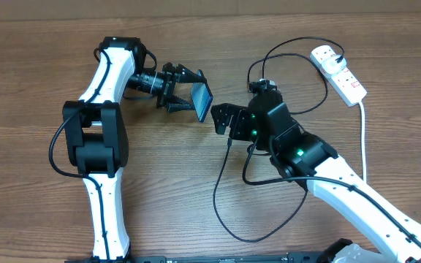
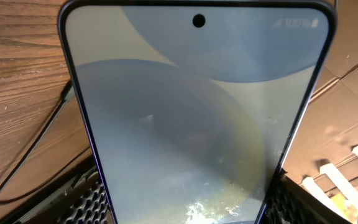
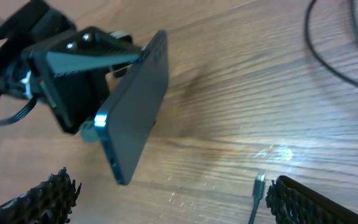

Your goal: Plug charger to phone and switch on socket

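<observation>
My left gripper [image 1: 191,93] is shut on the phone [image 1: 202,101], holding it by its long edges above the table with its back toward the right arm. In the left wrist view the phone's light blue screen [image 2: 191,106] fills the frame between the two fingers [image 2: 82,199]. My right gripper [image 1: 224,119] stands open just right of the phone, with nothing between its jaws. The charger's black cable [image 1: 221,204] loops over the table. Its connector tip [image 3: 258,185] lies beside my right gripper's [image 3: 173,202] right-hand finger [image 3: 316,202], not gripped. The white socket [image 1: 338,71] lies at the back right.
The socket's thick white cord [image 1: 362,139] runs down the right side of the table. Black cable loops [image 1: 291,73] lie between the right arm and the socket. Cardboard [image 2: 353,112] shows beyond the table in the left wrist view.
</observation>
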You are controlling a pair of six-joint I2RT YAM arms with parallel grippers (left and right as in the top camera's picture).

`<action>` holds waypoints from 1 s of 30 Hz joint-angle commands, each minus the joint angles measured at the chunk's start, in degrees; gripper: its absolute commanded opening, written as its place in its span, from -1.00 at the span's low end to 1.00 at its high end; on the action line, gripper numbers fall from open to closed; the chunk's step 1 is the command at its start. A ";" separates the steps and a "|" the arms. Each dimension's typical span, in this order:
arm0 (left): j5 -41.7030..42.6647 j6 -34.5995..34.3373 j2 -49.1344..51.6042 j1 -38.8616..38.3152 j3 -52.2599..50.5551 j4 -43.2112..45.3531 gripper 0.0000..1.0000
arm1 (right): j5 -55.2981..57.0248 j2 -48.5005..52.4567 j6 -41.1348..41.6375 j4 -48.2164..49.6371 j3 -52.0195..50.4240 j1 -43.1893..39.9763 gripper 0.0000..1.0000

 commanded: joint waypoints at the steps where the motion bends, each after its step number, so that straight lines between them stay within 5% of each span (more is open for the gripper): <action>1: 3.21 0.44 0.35 0.24 1.03 -0.39 0.16 | 4.33 -0.59 1.03 0.85 1.29 0.87 1.00; 30: 3.21 0.44 0.35 0.20 1.03 -1.68 0.16 | 0.76 3.63 4.00 2.47 1.29 0.90 1.00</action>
